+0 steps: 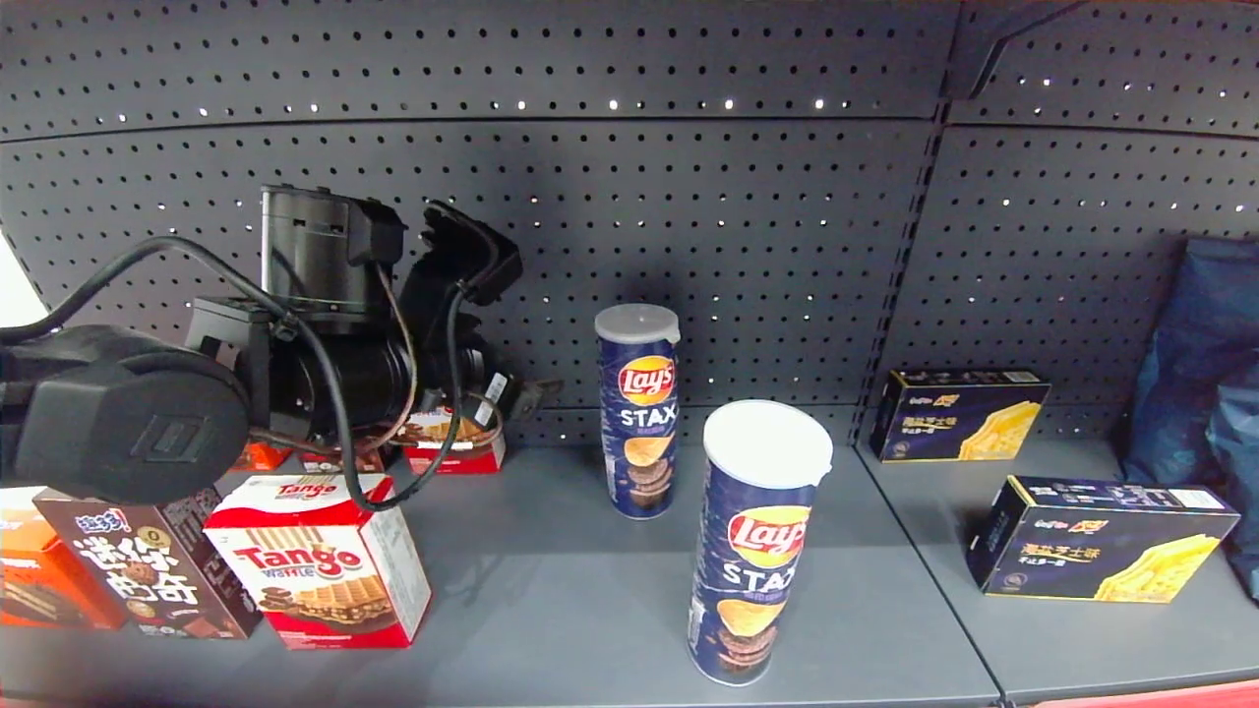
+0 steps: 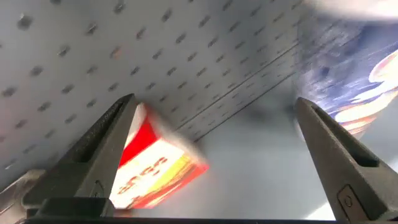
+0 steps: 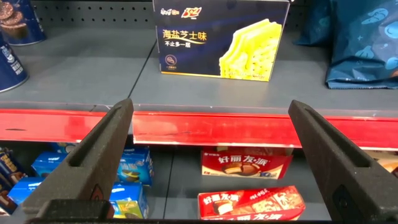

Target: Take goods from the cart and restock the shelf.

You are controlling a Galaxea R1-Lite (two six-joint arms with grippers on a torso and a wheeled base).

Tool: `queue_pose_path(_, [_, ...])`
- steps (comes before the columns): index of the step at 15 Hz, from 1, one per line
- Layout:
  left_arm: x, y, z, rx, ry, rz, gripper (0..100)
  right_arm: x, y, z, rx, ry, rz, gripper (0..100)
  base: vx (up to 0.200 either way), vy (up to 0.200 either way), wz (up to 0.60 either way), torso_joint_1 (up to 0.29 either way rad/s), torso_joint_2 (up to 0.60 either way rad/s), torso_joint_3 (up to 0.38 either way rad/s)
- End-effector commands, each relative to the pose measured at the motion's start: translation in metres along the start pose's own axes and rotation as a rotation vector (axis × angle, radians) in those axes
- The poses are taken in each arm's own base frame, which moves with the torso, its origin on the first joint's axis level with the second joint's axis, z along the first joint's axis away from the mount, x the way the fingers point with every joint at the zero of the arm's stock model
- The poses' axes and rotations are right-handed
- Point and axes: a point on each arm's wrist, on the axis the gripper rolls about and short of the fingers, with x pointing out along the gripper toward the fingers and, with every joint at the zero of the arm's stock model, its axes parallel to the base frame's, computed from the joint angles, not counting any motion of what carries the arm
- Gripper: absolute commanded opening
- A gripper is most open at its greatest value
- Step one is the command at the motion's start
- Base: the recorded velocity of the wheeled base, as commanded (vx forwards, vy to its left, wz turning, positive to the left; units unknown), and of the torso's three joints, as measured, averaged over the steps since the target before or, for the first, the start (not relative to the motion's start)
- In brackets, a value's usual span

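The left gripper (image 2: 216,102) is at the back of the shelf (image 1: 551,600), close to the wall with holes (image 1: 738,246). Its two fingers are spread wide and hold nothing. A small red box (image 2: 158,168) sits just beside one finger, between the two. In the head view this red box (image 1: 457,452) lies low against the back wall, partly hidden by the arm. Its long side runs along the wall.

A tall blue can (image 1: 637,413) stands upright near the box, with a bare gap between them. A second can (image 1: 755,551) stands upright nearer the front edge. A big wafer box (image 1: 325,565) stands at the front left, next to a brown box (image 1: 148,570). The floor of the shelf is bare between the wafer box and the cans.

The right gripper (image 3: 211,104) is also wide open and holds nothing. It sits in front of the shelf's red edge (image 3: 217,127), below a dark box (image 3: 221,40) that stands on the shelf.
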Motion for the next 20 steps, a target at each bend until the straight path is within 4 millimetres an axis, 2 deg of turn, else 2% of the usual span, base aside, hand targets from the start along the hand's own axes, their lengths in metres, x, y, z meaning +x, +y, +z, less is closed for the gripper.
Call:
queue_pose_path(1, [0.003,-0.008,-0.007,0.020,0.028,-0.014,100,0.000,0.000,0.000,0.000,0.001,0.000,100,0.000,0.000,0.00,0.000,0.00,0.000])
queue_pose_path(2, [0.005,-0.013,-0.018,0.044,0.076,-0.008,100,0.000,0.000,0.000,0.000,0.001,0.002,100,0.000,0.000,0.00,0.000,0.00,0.000])
queue_pose_path(3, [0.005,-0.013,-0.018,0.044,0.076,-0.008,100,0.000,0.000,0.000,0.000,0.001,0.002,100,0.000,0.000,0.00,0.000,0.00,0.000])
queue_pose_path(4, [0.009,-0.024,-0.023,0.049,0.100,-0.018,100,0.000,0.000,0.000,0.000,0.001,0.002,100,0.000,0.000,0.00,0.000,0.00,0.000])
queue_pose_path(8, [0.019,-0.031,-0.027,0.030,0.108,-0.010,100,0.000,0.000,0.000,0.000,0.001,0.000,100,0.000,0.000,0.00,0.000,0.00,0.000])
queue_pose_path(11, [0.034,-0.037,-0.035,0.003,0.130,-0.001,100,0.000,0.000,0.000,0.000,0.001,0.002,100,0.000,0.000,0.00,0.000,0.00,0.000])
queue_pose_path(20, [0.051,-0.051,-0.036,-0.013,0.125,-0.022,100,0.000,0.000,0.000,0.000,0.001,0.000,100,0.000,0.000,0.00,0.000,0.00,0.000])
